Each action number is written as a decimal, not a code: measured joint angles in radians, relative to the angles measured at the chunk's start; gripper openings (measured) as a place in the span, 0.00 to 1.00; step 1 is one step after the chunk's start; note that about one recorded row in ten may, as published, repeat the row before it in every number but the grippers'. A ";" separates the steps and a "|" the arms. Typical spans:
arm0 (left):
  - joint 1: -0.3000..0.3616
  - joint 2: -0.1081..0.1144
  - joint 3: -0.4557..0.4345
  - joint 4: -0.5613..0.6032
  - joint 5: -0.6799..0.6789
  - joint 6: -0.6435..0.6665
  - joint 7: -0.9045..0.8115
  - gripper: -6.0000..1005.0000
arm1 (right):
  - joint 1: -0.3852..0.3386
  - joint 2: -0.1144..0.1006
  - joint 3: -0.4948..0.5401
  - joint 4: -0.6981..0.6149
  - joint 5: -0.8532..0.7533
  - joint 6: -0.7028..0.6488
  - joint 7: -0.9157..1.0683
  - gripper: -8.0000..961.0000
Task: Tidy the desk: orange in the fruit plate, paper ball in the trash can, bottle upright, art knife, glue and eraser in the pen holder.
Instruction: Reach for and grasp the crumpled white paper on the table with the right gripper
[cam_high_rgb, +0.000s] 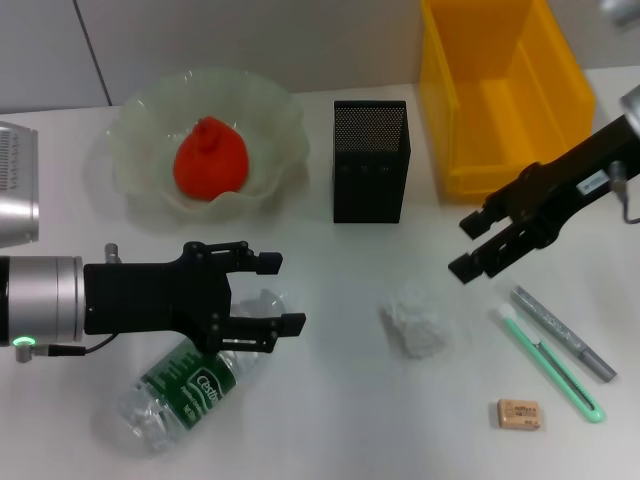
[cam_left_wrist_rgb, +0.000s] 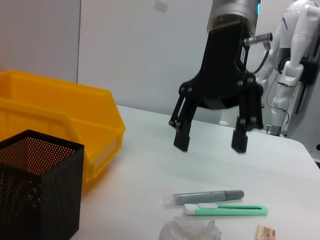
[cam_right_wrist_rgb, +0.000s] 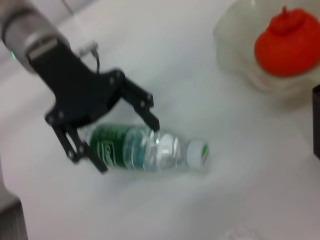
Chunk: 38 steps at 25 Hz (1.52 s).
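Lying on its side at the table's near edge, the bottle (cam_high_rgb: 185, 390) is below the spread fingers of the left gripper (cam_high_rgb: 275, 293). The orange (cam_high_rgb: 210, 160) is seen resting in the fruit plate (cam_high_rgb: 140, 130). The right gripper (cam_high_rgb: 468, 245), fingers parted and empty, is held above the table beside the trash can (cam_high_rgb: 500, 90), near the paper ball (cam_high_rgb: 415, 322).
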 joint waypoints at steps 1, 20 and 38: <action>-0.001 0.000 -0.003 0.000 0.000 0.000 -0.002 0.80 | 0.003 0.003 -0.025 0.000 -0.003 0.012 0.000 0.74; -0.005 0.006 -0.033 0.001 0.000 -0.001 -0.026 0.80 | -0.005 0.123 -0.271 0.040 -0.110 0.297 -0.148 0.72; -0.006 0.014 -0.037 0.010 0.001 0.006 -0.043 0.80 | -0.003 0.138 -0.286 0.091 -0.119 0.366 -0.168 0.71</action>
